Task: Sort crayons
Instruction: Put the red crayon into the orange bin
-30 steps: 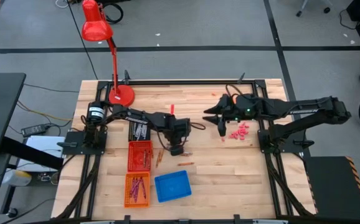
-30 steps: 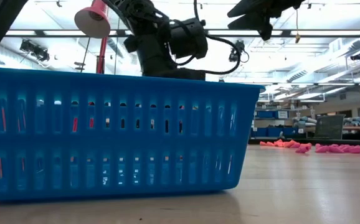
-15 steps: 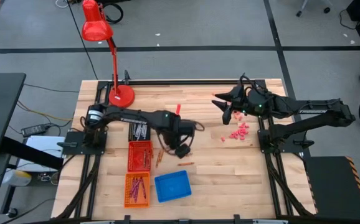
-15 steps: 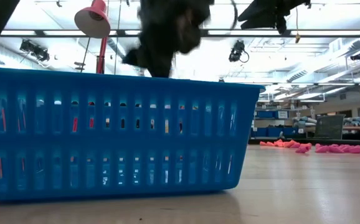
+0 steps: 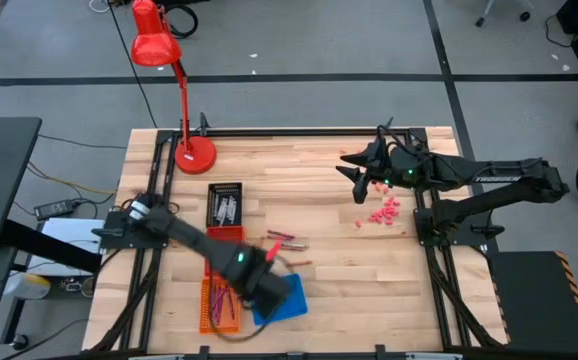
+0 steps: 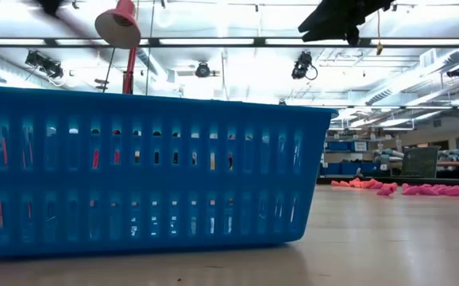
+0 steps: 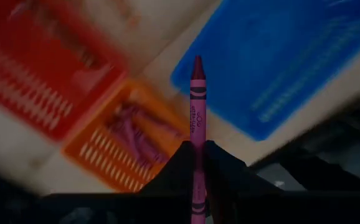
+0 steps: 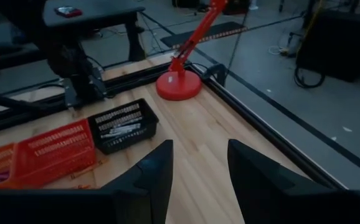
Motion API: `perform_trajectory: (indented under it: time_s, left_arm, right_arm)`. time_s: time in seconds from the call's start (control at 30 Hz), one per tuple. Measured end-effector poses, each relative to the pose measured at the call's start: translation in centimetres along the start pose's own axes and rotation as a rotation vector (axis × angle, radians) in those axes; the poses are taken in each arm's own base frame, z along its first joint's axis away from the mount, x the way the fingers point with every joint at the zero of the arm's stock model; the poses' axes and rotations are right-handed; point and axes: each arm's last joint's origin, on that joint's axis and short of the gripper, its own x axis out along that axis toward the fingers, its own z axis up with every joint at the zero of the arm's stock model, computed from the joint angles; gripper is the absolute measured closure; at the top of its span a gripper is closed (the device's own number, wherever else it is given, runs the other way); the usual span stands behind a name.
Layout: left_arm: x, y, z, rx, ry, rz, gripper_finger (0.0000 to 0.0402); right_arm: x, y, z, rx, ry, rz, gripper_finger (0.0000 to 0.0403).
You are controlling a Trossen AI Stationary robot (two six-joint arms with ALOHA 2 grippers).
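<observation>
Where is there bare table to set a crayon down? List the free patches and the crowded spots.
Free: the bare wood between the lamp base and the right gripper, and the near right corner below the pink bits. Crowded: around the baskets, the loose crayons and the left gripper.

Two arms, matte black, jointed tubular links. Green indicator light on each wrist housing. Black cable loops near wrists. Jaws dark, tapered.
</observation>
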Motion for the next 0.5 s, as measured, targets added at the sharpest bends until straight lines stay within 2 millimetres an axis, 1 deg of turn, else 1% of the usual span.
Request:
perform_trajectory:
  time_s: [0.13,0.23,0.4,0.5]
  left_arm:
    - [1.8,0.0,-2.9,-0.072,-0.017,0.067,0.037]
    - [3.5,0.3,-4.5,-0.125,-0.041,0.117,0.037]
    - [5.2,0.7,-6.6,-0.168,-0.049,0.156,0.037]
    - [6.3,1.0,-7.2,-0.216,-0.061,0.167,0.037]
  right_arm:
    - [0.4,0.1,0.3,-0.021,-0.024,0.038,0.0247]
    - [0.8,0.0,0.5,-0.027,-0.035,0.063,0.0247]
    - [1.2,0.0,0.5,-0.008,-0.03,0.134,0.0247]
    - [1.2,0.1,0.4,-0.008,-0.018,0.158,0.0247]
